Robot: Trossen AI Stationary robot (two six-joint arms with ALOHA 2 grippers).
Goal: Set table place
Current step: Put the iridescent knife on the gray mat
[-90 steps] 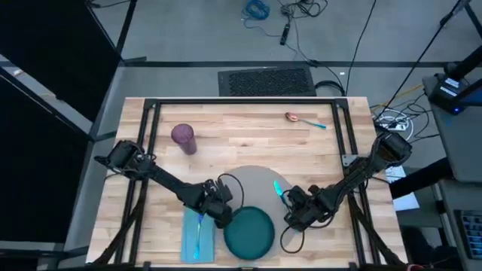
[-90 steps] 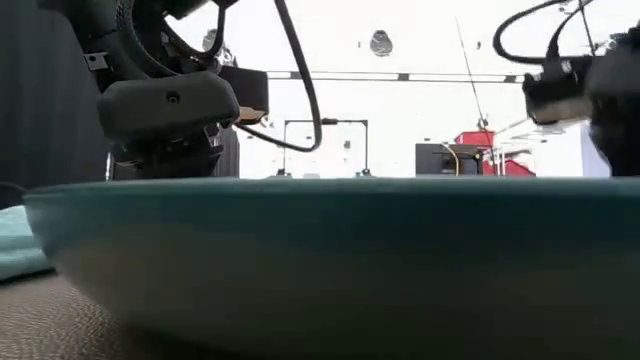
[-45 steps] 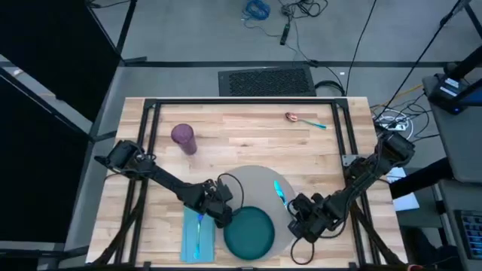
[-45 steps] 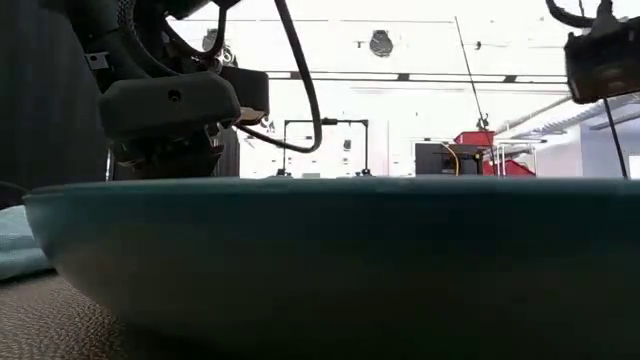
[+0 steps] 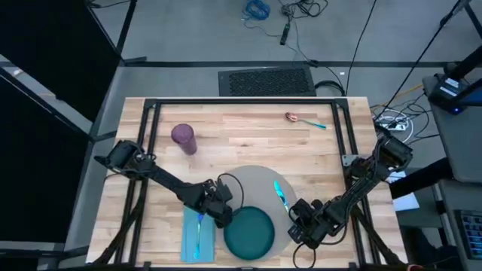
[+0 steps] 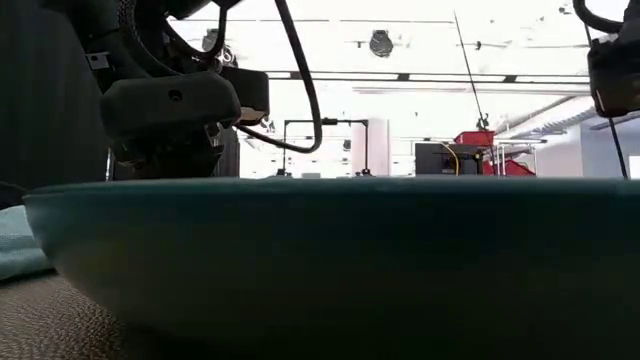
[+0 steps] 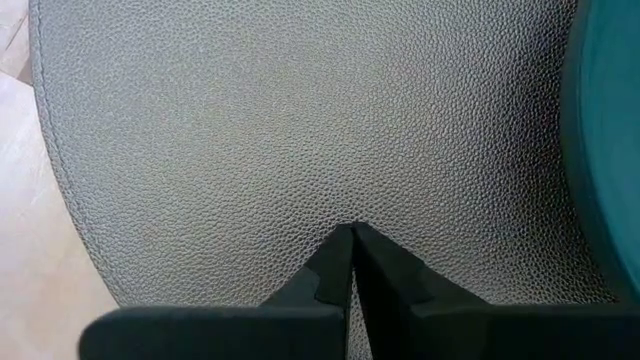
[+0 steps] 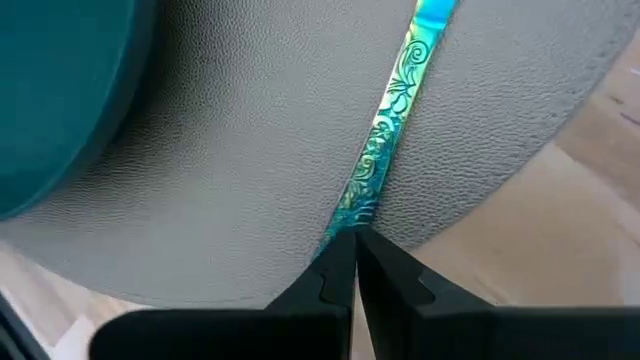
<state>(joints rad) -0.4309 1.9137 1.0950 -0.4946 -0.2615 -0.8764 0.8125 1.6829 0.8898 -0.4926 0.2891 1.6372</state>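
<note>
Plate (image 5: pixel 249 232) on placemat (image 5: pixel 256 181), utensil (image 8: pixel 392 110) beside

From table height, the dark teal plate (image 6: pixel 330 260) fills about the lower half of the low view, and it hides the placemat (image 5: pixel 260 184) behind it almost fully. The light blue napkin (image 6: pixel 18 240) is cut by the edge there. In the right wrist view, the far end of the turquoise utensil (image 8: pixel 385 140) runs out of the frame, so I cannot say which kind it is. The small spoon (image 5: pixel 301 119) far away is too small to see its details.
</note>
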